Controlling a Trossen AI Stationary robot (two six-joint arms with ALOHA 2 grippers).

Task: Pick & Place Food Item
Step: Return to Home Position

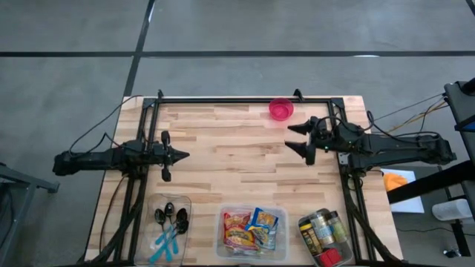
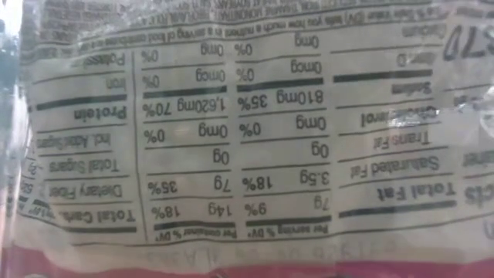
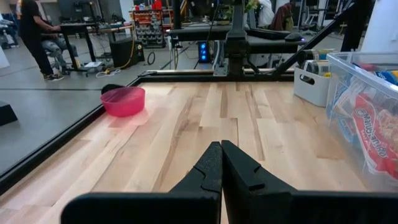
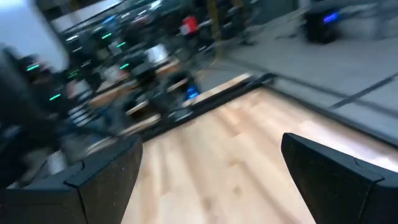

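Observation:
Several colourful food packets (image 1: 251,228) lie in a clear bin (image 1: 223,248) at the table's near edge; the left wrist view shows the same bin (image 3: 348,74) with its packets (image 3: 373,124). A pink bowl (image 1: 280,109) (image 3: 123,101) stands on the wood near the far edge. My left gripper (image 1: 185,155) (image 3: 221,168) is shut and holds nothing; it hovers level over the table's left part. My right gripper (image 1: 291,137) (image 4: 211,174) is open and holds nothing, raised just on the near side of the bowl. A packet's nutrition label (image 2: 247,131) fills the low view.
A clear bin with black and blue utensils (image 1: 169,222) sits near left, and a bin of jars and cans (image 1: 326,237) near right. A black frame (image 1: 245,99) runs along the table's far edge. Bare wood (image 1: 237,156) lies between the grippers. A person (image 3: 31,31) stands far off in the room.

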